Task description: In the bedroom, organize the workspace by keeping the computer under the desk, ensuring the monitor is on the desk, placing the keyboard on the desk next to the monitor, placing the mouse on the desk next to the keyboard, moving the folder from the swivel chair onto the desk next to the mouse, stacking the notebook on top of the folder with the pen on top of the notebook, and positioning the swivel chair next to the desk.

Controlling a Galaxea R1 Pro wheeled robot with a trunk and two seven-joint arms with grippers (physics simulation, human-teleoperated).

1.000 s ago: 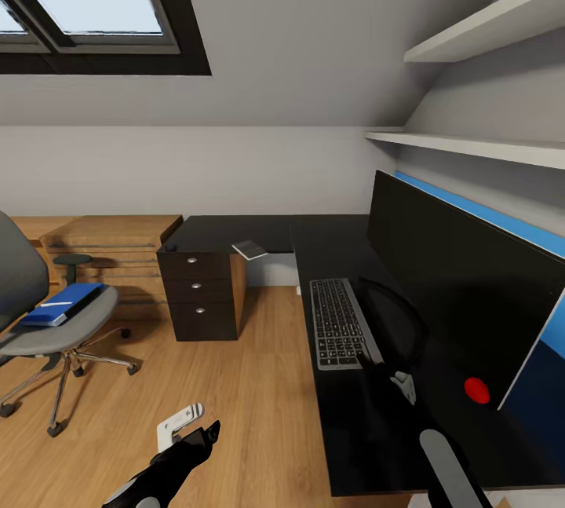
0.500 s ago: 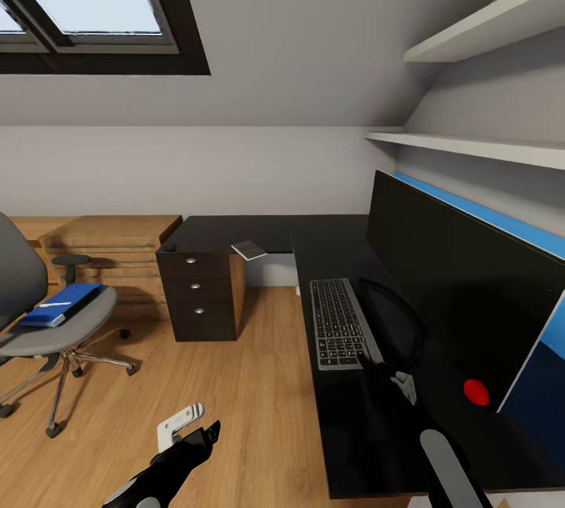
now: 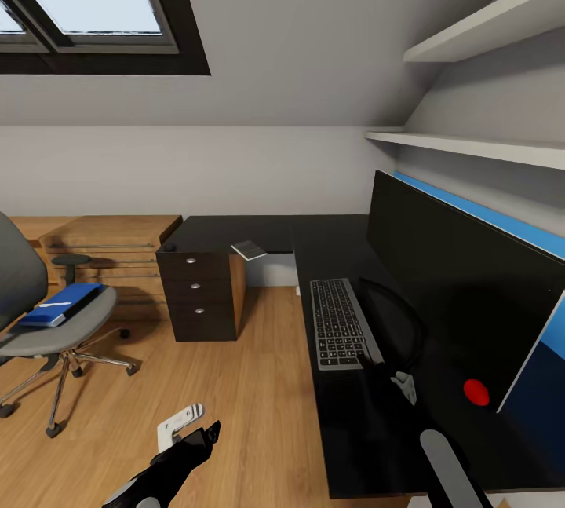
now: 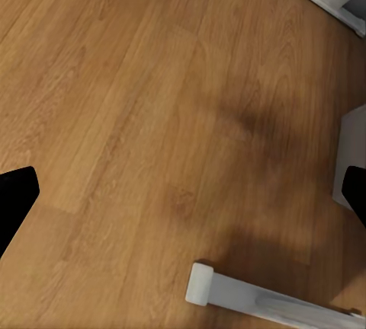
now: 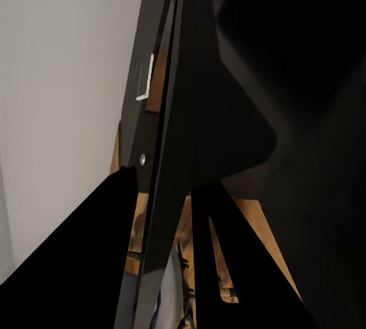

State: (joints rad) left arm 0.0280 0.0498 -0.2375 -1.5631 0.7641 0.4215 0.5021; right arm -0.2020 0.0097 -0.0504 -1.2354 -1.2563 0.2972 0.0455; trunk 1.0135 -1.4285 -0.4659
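Nearest the robot, the left gripper [image 3: 200,436] hangs low over the wood floor [image 3: 251,382], its fingers [image 4: 15,199] spread wide at the two edges of the left wrist view with only floorboards between them: released and grasping nothing. At the near right, the right gripper [image 3: 402,386] rests over the black desk [image 3: 369,445]; whether it is parted or clenched cannot be told, as the right wrist view is mostly dark shapes.

On the desk just beyond it lies the keyboard [image 3: 341,323], lengthwise along the left edge and close in front of the monitor [image 3: 455,288], which stands upright on the desk along the blue back panel [image 3: 479,213]; both appear already placed as the task requires. A red object [image 3: 476,390] shows low by the monitor's near end; its identity is unclear.

Mid-distance to the left, well apart from the desk, stands the swivel chair [image 3: 47,327], with the blue folder [image 3: 61,304] flat on its seat. Judged from this layout, the folder has yet to be carried to the desk, and the empty left gripper suits that fetch.

Farther off, a dark drawer unit [image 3: 200,296] sits under the desk's far wing, a small flat item [image 3: 249,250] on its edge, and a low oak shelving unit [image 3: 110,245] lines the far wall.
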